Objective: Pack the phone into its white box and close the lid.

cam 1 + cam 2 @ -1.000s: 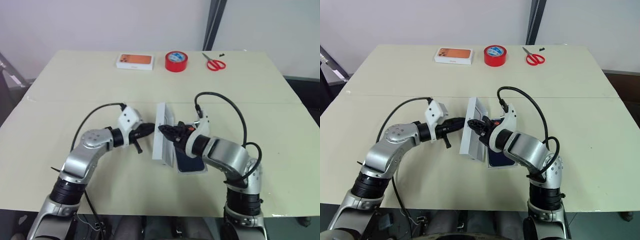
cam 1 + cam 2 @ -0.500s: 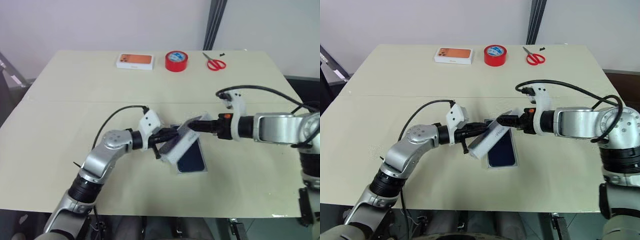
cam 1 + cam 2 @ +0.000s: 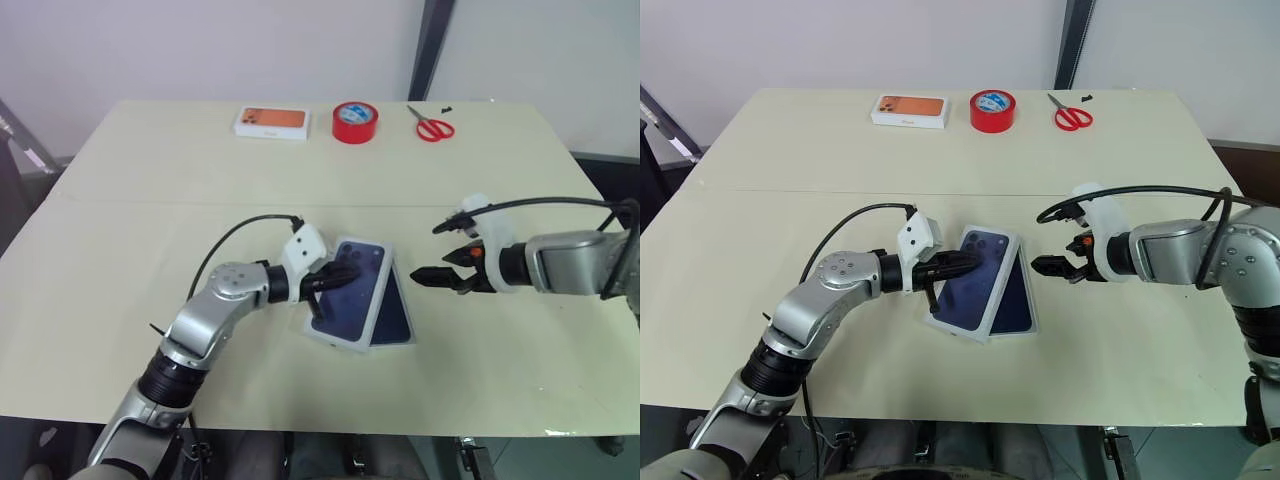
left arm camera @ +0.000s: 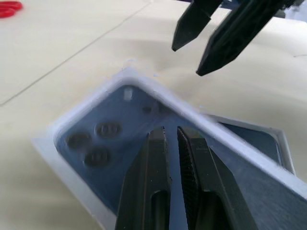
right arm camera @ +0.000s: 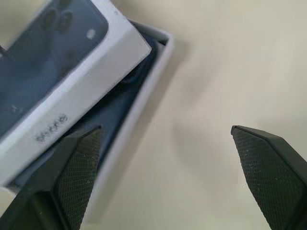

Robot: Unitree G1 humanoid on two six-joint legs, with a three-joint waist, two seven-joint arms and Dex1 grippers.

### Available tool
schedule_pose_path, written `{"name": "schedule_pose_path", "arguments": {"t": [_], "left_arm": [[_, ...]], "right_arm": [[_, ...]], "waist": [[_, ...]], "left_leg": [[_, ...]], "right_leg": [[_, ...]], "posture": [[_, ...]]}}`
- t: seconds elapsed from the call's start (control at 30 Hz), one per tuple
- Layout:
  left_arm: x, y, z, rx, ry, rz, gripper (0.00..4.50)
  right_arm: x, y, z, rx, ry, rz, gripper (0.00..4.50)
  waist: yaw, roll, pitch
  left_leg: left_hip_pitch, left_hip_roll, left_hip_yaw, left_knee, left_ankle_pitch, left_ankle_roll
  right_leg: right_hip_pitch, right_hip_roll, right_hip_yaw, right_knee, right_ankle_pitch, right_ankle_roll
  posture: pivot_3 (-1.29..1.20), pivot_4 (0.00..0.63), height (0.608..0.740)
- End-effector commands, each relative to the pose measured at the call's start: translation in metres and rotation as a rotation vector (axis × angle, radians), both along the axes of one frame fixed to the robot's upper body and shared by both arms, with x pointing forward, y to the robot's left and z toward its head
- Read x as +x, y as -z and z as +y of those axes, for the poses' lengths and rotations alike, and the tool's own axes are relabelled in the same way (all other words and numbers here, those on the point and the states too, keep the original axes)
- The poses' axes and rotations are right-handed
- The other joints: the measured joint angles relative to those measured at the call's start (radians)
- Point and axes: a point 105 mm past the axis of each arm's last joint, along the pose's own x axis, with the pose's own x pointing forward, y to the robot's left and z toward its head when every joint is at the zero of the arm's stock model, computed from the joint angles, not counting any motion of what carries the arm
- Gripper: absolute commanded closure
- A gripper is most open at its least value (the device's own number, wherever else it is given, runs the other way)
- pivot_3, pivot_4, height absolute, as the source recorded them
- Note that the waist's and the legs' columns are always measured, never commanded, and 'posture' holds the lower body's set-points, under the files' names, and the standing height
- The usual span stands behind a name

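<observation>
The white cardboard lid printed with a dark blue phone (image 3: 347, 290) lay skewed over the shallow white box (image 3: 398, 318) holding the navy phone (image 5: 125, 98), mid-frame. Left gripper (image 3: 330, 279) rested shut on the lid; right gripper (image 3: 420, 276) gaped wide, apart. Pressing might jam it crooked

We note two silver-grey metallic arms with black joint rings, white housing at each wrist, a black cable looped over each forearm, left gripper (image 3: 333, 281) and right gripper (image 3: 425, 276) each with two tapered black fingers (image 5: 79, 165), inner pads cross-hatched.
</observation>
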Motion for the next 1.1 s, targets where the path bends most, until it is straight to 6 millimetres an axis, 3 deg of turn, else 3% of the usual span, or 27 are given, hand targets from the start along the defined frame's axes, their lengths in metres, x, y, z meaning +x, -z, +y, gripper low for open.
{"name": "schedule_pose_path", "arguments": {"t": [0.03, 0.27, 0.47, 0.67, 0.87, 1.1], "left_arm": [[0.01, -0.028, 0.029, -0.033, -0.101, -0.029, 4.06], [0.009, -0.004, 0.066, 0.092, -0.185, 0.106, 4.06], [-0.002, 0.021, 0.056, 0.191, -0.129, 0.192, 4.06], [-0.021, 0.043, 0.027, 0.289, -0.002, 0.217, 4.06], [-0.02, 0.035, 0.001, 0.226, 0.047, 0.194, 4.06], [-0.023, 0.023, -0.011, 0.17, 0.089, 0.179, 4.06]], "right_arm": [[0.003, -0.02, 0.005, -0.046, -0.101, -0.147, 0.87], [-0.014, -0.017, 0.032, -0.156, -0.385, -0.247, 4.45], [-0.015, -0.001, 0.039, -0.281, -0.48, -0.286, 4.45], [-0.019, 0.014, 0.048, -0.315, -0.538, -0.275, 4.45], [-0.018, 0.02, 0.053, -0.338, -0.56, -0.281, 4.45], [-0.016, 0.021, 0.045, -0.379, -0.552, -0.284, 4.45]], "waist": [[-0.002, 0.0, 0.0], [0.001, 0.0, 0.0], [0.002, 0.0, 0.0], [-0.001, 0.0, 0.0], [0.002, 0.0, 0.0], [0.0, 0.0, 0.0]], "left_leg": [[0.0, 0.0, 0.0, 0.0, 0.0, 0.0], [0.0, 0.0, 0.0, 0.0, 0.0, 0.0], [0.0, -0.001, 0.0, 0.0, 0.0, 0.0], [0.0, -0.001, 0.0, 0.0, 0.0, 0.0], [0.0, -0.001, 0.0, 0.0, 0.0, 0.0], [0.001, -0.001, 0.0, 0.001, 0.0, 0.0]], "right_leg": [[0.0, 0.0, 0.0, 0.0, 0.0, 0.0], [0.0, 0.0, 0.0, 0.0, 0.0, 0.0], [0.0, -0.002, 0.0, 0.0, 0.0, 0.0], [0.0, -0.001, 0.0, 0.0, 0.0, 0.0], [0.0, -0.001, 0.0, 0.001, 0.0, 0.0], [0.0, -0.001, 0.0, 0.001, 0.0, 0.0]], "posture": [[0.0, 0.15, 0.74], [0.0, 0.15, 0.74], [0.0, 0.15, 0.74], [0.0, 0.15, 0.74], [0.0, 0.15, 0.74], [0.0, 0.15, 0.74]]}}
